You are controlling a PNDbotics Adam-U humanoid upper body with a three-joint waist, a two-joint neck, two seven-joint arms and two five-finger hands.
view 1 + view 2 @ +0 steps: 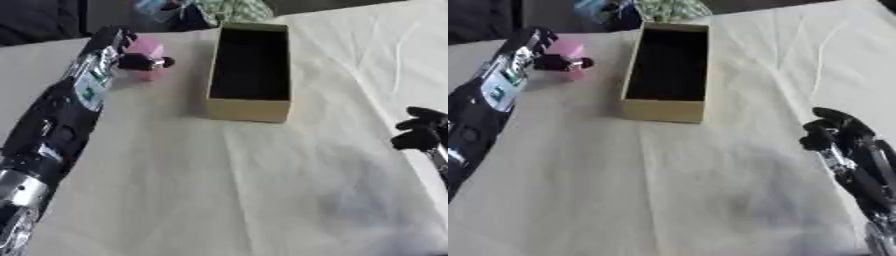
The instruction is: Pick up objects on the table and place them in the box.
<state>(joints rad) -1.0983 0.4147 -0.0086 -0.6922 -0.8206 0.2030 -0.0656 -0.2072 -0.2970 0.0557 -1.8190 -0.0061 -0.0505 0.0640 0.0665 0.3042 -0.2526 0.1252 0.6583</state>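
— Where's the small pink block-shaped object [144, 52]?
— Far left on the desk, black fingers curled round it.
— And the open tan cardboard box [248, 109]?
— Right of it, lengthwise, its dark inside showing.

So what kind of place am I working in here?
Probably a staged test table, not a home or shop: a creased white cloth covers it, with only an open cardboard box and a pink object at the left robot hand.
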